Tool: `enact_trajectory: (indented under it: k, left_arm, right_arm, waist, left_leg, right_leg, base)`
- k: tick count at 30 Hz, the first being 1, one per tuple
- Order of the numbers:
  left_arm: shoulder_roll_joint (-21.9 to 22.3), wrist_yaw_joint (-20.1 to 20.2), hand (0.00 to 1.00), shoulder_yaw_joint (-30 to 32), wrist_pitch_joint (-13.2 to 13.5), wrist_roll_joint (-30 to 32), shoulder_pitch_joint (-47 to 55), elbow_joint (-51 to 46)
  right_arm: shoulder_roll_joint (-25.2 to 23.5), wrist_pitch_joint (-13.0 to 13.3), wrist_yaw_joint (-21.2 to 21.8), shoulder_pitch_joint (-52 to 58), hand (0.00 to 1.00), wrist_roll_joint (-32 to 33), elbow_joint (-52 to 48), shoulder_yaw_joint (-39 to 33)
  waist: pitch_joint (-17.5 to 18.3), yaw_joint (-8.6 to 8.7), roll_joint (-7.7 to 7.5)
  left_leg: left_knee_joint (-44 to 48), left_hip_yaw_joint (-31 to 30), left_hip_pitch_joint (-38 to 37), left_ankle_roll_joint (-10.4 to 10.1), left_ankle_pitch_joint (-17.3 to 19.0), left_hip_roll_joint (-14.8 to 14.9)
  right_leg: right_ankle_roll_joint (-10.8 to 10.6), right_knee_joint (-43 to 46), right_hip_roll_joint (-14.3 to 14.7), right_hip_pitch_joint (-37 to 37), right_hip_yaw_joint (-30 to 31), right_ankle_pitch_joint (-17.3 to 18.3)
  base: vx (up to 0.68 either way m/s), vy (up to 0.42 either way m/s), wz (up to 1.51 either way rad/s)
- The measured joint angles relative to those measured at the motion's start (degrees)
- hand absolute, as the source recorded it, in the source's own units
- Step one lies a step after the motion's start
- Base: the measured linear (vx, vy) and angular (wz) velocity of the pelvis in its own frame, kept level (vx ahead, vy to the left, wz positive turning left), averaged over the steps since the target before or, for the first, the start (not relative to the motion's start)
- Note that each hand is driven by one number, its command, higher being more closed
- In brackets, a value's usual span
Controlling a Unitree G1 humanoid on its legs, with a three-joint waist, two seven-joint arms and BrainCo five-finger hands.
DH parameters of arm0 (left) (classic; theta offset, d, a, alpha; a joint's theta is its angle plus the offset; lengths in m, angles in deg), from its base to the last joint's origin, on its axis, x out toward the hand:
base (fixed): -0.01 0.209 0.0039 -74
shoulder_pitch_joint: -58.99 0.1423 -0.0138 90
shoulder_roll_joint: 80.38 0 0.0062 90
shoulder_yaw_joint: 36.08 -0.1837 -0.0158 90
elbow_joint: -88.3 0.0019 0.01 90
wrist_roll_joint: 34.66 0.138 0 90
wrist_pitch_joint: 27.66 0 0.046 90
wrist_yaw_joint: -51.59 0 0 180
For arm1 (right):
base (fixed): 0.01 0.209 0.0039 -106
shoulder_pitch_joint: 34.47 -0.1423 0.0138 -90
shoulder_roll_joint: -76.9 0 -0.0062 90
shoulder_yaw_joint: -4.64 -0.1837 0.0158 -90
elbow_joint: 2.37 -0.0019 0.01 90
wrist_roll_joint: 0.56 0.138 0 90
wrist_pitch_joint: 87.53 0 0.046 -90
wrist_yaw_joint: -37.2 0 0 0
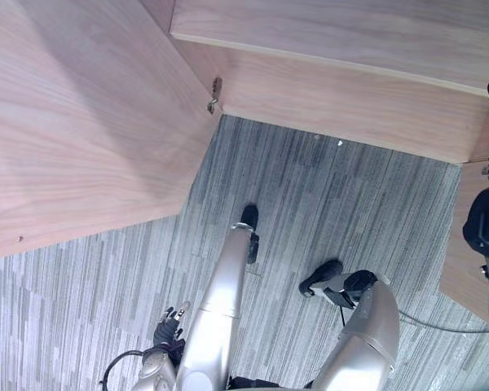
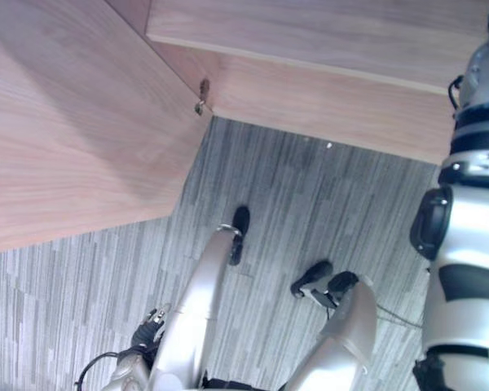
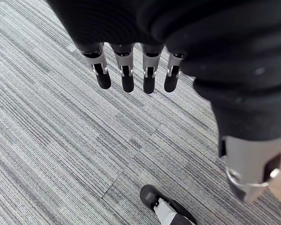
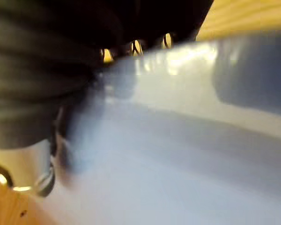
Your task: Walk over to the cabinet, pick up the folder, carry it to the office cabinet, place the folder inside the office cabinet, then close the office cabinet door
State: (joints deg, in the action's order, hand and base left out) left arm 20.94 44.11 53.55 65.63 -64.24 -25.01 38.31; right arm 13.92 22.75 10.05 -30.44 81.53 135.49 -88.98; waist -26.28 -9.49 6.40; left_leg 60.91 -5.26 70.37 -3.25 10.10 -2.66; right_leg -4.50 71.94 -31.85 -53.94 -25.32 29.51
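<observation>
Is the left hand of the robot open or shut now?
Open: the left hand hangs with straight fingers above the grey carpet and holds nothing.

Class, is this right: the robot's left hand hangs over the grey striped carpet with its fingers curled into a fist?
No. The left hand hangs over the grey striped carpet with its fingers straight, holding nothing; the left wrist view shows it.
</observation>
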Motion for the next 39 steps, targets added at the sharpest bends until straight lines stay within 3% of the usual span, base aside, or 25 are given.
enact_trajectory:
  k: [5,10,11,22,27,36,39]
  left_arm:
    - [0.0,0.02,0.0,0.26,0.0,-0.24,0.07,0.01]
    - [-0.01,0.17,0.0,0.64,0.01,-0.28,0.08,0.04]
    - [-0.02,0.39,0.0,0.65,0.01,-0.3,0.08,0.07]
    - [-0.08,2.22,0.0,0.84,0.04,-0.46,0.06,0.46]
    - [-0.18,3.55,0.0,1.76,-0.11,-0.21,0.05,0.68]
    - [-0.24,4.8,0.0,3.75,-0.56,2.05,0.05,1.13]
    - [-0.42,5.13,0.0,4.24,-0.59,2.29,0.13,1.52]
  right_arm:
    - [0.26,-0.77,1.32,-1.98,0.0,-1.41,-0.03,2.57]
    - [1.85,-5.63,3.98,-2.23,0.0,-7.09,0.25,10.62]
    - [1.9,-7.89,5.28,-2.29,0.0,-9.55,0.82,13.42]
    - [1.97,-18.96,11.26,-2.12,0.0,-24.12,7.18,23.95]
    - [1.55,-22.73,13.66,1.13,0.0,-29.35,8.48,23.79]
    - [-1.39,-24.72,15.43,9.82,0.0,-31.77,10.55,15.59]
    - [-2.49,-25.33,15.79,11.7,0.0,-32.76,11.75,13.68]
  waist:
    - [-0.12,0.18,-0.18]
    - [-0.41,0.5,-0.46]
    - [-0.42,0.52,-0.47]
    - [-0.51,0.81,-0.61]
    - [-0.52,0.75,-0.64]
    - [-0.13,0.86,-0.93]
    - [0.59,0.81,-1.48]
  left_leg:
    - [-0.27,-0.01,-0.13,-0.07,-0.2,0.25]
    - [-0.28,0.18,-0.35,-0.08,-0.2,0.93]
    - [-0.29,0.18,-0.42,-0.09,-0.2,1.31]
    - [-0.49,1.26,-1.92,-0.17,-0.24,3.36]
    - [-0.64,1.43,-4.61,-0.14,-0.03,4.2]
    - [-1.14,1.26,-9.6,-0.18,0.23,4.95]
    - [-2.29,1.2,-11.15,-0.05,0.21,5.73]
  right_leg:
    - [0.01,-0.17,0.28,0.0,0.03,-0.01]
    - [0.02,-0.33,0.83,0.01,0.21,-0.02]
    - [0.03,-0.42,1.22,0.01,0.25,-0.02]
    - [0.55,-1.21,2.72,0.83,0.79,-0.34]
    - [0.62,-1.79,3.53,3.39,0.79,-0.39]
    - [0.91,-3.44,4.31,9.13,-0.17,-0.73]
    - [1.87,-5.53,5.12,11.34,-1.28,-1.62]
  base:
    - [0.06,-0.009,-0.01]
    - [0.06,-0.012,-0.06]
    - [0.05,-0.017,-0.09]
    - [0.04,-0.011,-0.07]
    - [0.01,-0.007,-0.08]
    - [-0.01,0.003,-0.02]
    - [-0.01,0.022,-0.04]
